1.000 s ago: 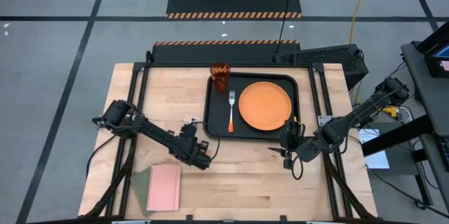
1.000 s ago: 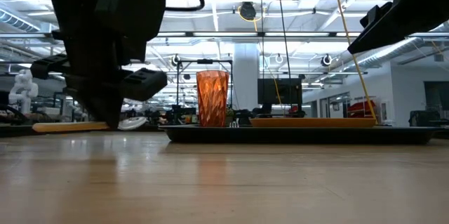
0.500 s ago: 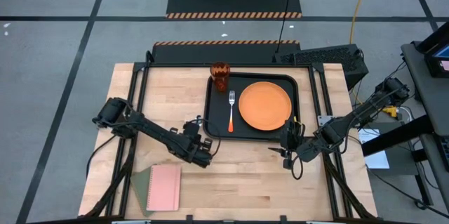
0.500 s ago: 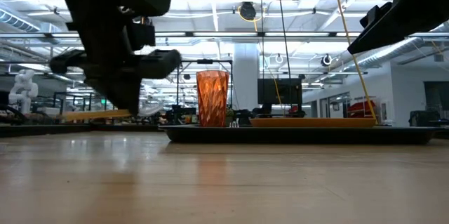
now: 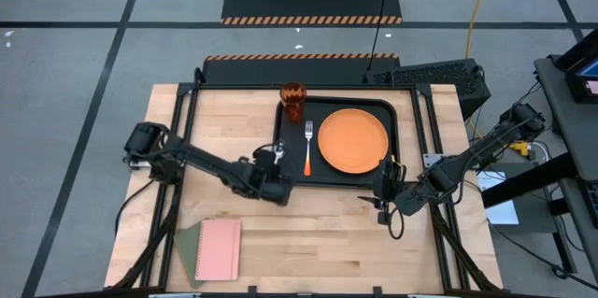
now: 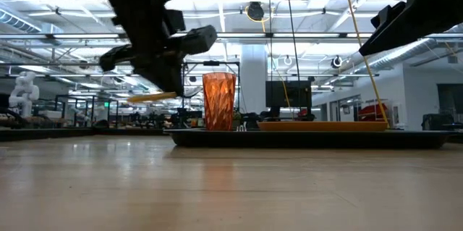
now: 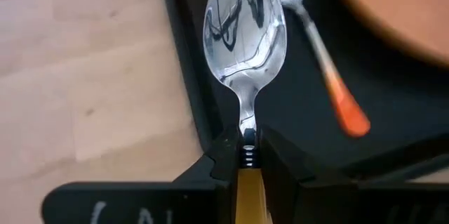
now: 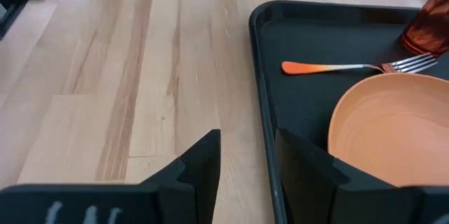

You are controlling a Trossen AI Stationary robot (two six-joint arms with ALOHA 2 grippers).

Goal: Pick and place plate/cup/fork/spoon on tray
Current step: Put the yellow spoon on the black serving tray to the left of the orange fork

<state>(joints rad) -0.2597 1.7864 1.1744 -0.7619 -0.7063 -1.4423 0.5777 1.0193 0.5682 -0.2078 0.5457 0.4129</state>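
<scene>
The left gripper (image 7: 245, 155) is clamped on the spoon (image 7: 244, 38), holding its bowl above the tray (image 5: 288, 169) rim beside the fork (image 5: 307, 147). Plate (image 5: 353, 140) and cup (image 5: 292, 101) sit on the tray. The right gripper (image 8: 247, 159) waits near the tray's corner, fingers apart.

Pink notebook (image 5: 219, 248) on a green mat (image 5: 188, 241) at the wooden table's (image 5: 327, 242) near-left corner
</scene>
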